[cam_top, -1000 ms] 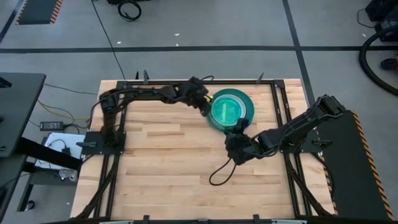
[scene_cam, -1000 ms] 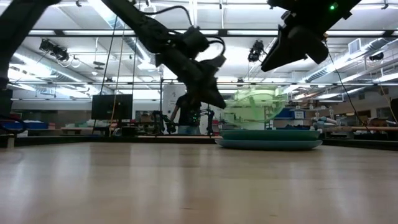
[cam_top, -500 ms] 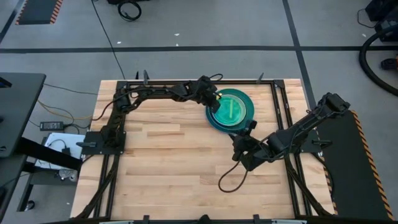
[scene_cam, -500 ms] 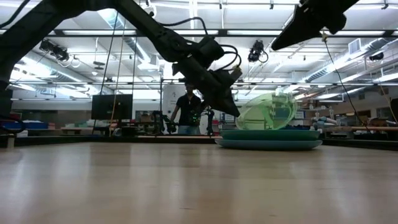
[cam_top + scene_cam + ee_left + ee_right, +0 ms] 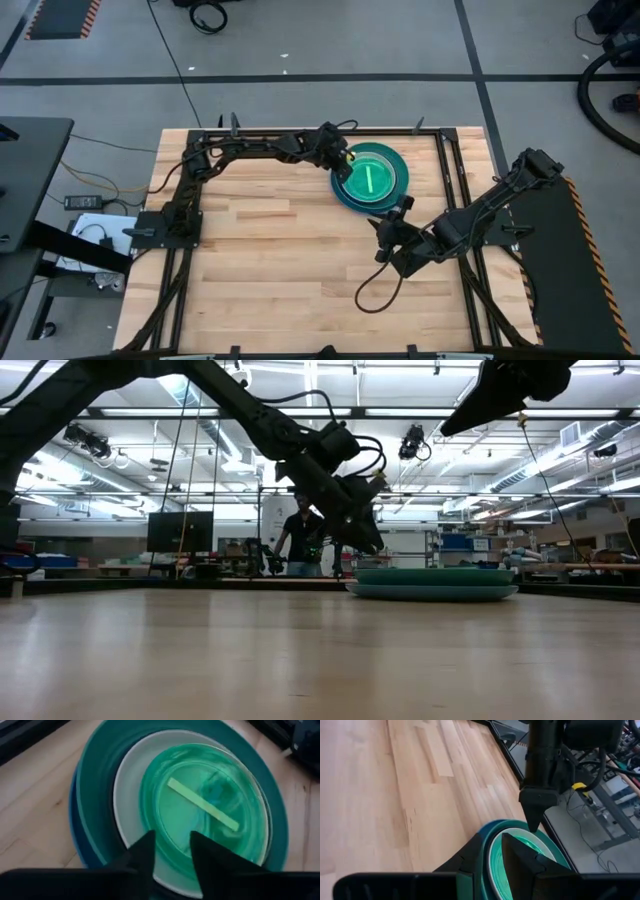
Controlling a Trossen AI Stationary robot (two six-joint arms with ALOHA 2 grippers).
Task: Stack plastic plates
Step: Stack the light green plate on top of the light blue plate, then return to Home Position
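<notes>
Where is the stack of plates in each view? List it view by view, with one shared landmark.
High view: stack of plates, back of the table, right of centre.
Low view: flat stack, right of centre, seen edge-on.
Left wrist view: fills the picture.
Right wrist view: bottom, behind the right gripper's fingers.
Shared landmark: left gripper at the stack's rim.

The translucent green plate (image 5: 371, 178), tilted on edge in the left gripper (image 5: 341, 165) a second ago, now lies flat on the stack of plates (image 5: 392, 196) near the counter's far edge. The right gripper (image 5: 386, 234) has drawn back from the stack toward the counter's middle
</notes>
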